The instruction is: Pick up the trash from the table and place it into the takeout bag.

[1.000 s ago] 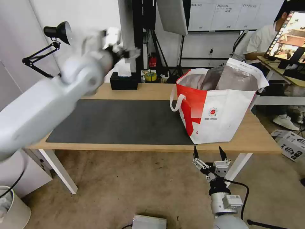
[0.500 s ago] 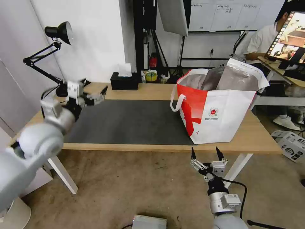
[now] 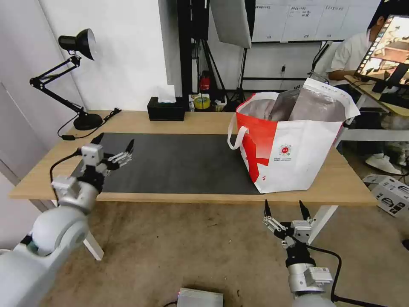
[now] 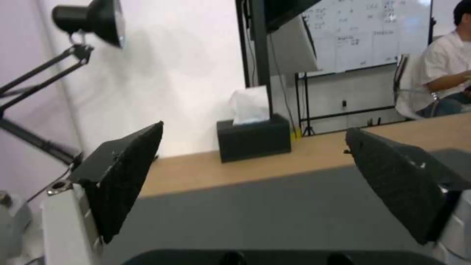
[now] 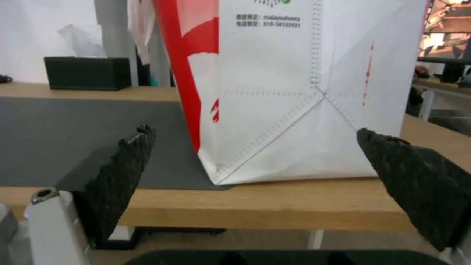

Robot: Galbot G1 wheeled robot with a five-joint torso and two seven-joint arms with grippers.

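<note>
From the head camera, the takeout bag (image 3: 294, 140) stands upright on the table (image 3: 191, 121), its near base close to the table's front edge and one corner resting on the dark grey mat (image 3: 170, 162). It is boxy, white with a red panel, a small round logo on the front, a white strap handle drooping beside the red side, and crinkled silver foil showing at its open mouth. What lies inside is hidden by the walls. The mat beside the bag is a flat, matte stretch, bare right across to its far end. There the left gripper (image 3: 114, 145) hovers over the mat's end, well apart from the bag, fingers spread wide and holding nothing. The right gripper (image 3: 285, 209) sits in front of the table's front edge, just short of the bag, fingers pointing forward, wide apart and empty. A black tissue box (image 3: 166, 109) and a black desk lamp (image 3: 79, 42) stand along the back edge.

In the left wrist camera, two dark textured fingers (image 4: 125, 173) frame the mat (image 4: 255, 217), the pale wood strip and the tissue box (image 4: 254, 138); the view is smeared.

In the right wrist camera, ridged black fingers (image 5: 125, 162) flank the bag's (image 5: 294, 95) stitched lower corner, which overhangs the mat's (image 5: 73, 136) edge. The bag's top is cut off.
</note>
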